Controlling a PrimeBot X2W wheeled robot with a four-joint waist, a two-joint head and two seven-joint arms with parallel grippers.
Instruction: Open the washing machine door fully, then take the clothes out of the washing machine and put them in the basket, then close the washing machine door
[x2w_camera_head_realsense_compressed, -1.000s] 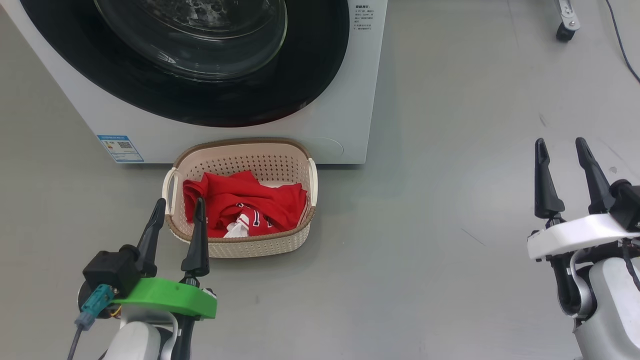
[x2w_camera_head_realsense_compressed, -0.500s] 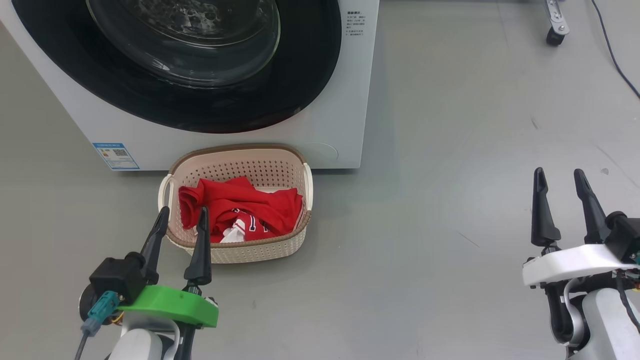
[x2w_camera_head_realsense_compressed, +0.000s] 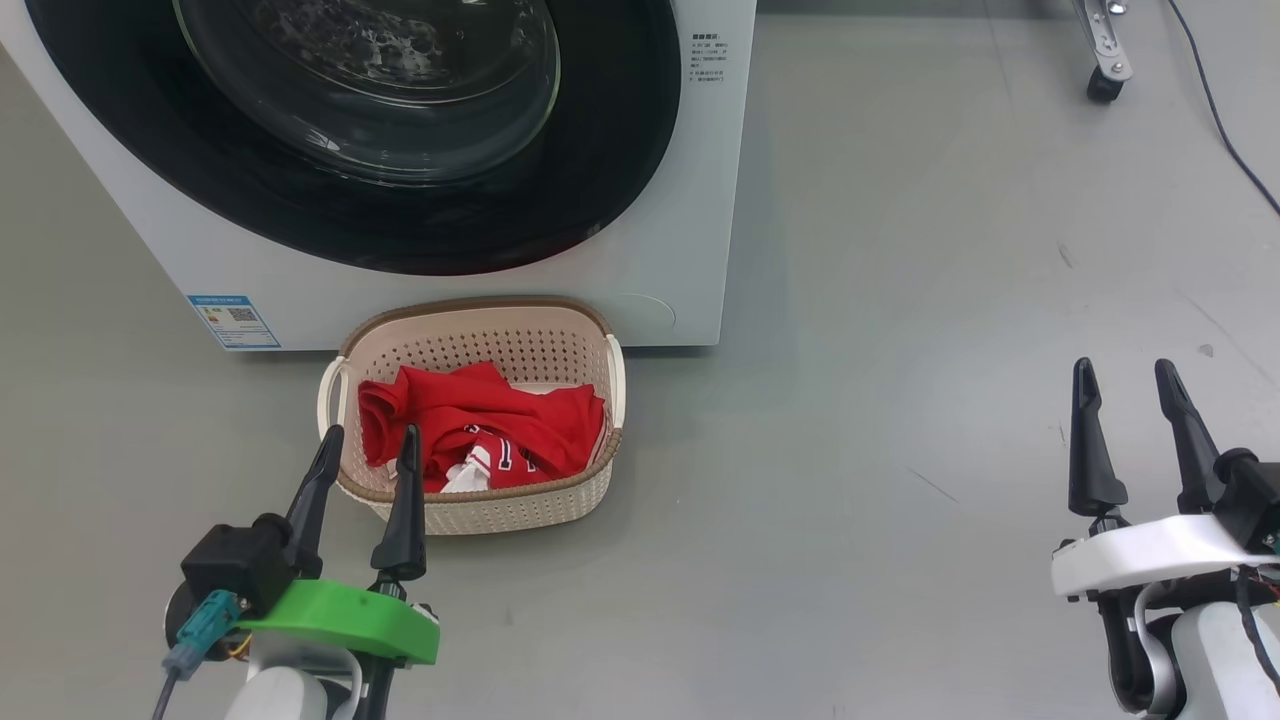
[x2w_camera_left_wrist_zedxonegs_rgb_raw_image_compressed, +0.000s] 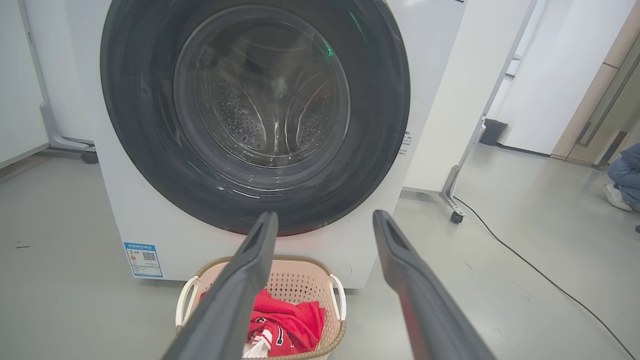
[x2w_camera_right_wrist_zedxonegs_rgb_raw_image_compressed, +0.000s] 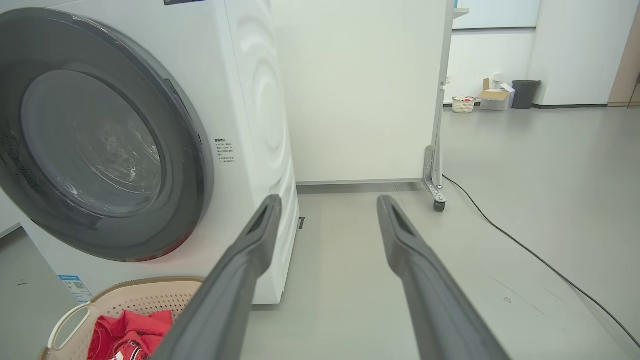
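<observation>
Moved: whole head view slid down a touch vs 1 s before, so the cam moved, not the washing machine (x2w_camera_head_realsense_compressed: 690, 240) or the basket (x2w_camera_head_realsense_compressed: 480, 505). The right gripper (x2w_camera_head_realsense_compressed: 1123, 365) dropped further in frame than that slide explains, so the arm prob. drew back. The left gripper (x2w_camera_head_realsense_compressed: 371, 435) barely shifted vs the basket.
Left side: fingers spread wide, nothing between them. Tips sat in line w/ the basket's near-left rim; couldn't tell if touching.
Right side: also spread wide & empty, over bare floor (x2w_camera_head_realsense_compressed: 850, 450), well apart from machine & basket.
Door: the washing machine door (x2w_camera_head_realsense_compressed: 380, 120) sat flush w/ the machine front, shut. Drum behind the glass looked empty in left wrist view.
Clothes: the clothes (x2w_camera_head_realsense_compressed: 480, 425) lay bunched inside the basket, which stood just in front of the machine.
Meaning: all 3 steps looked done. Arms seemed to be backing off to rest, nothing left to grab, I judged.
</observation>
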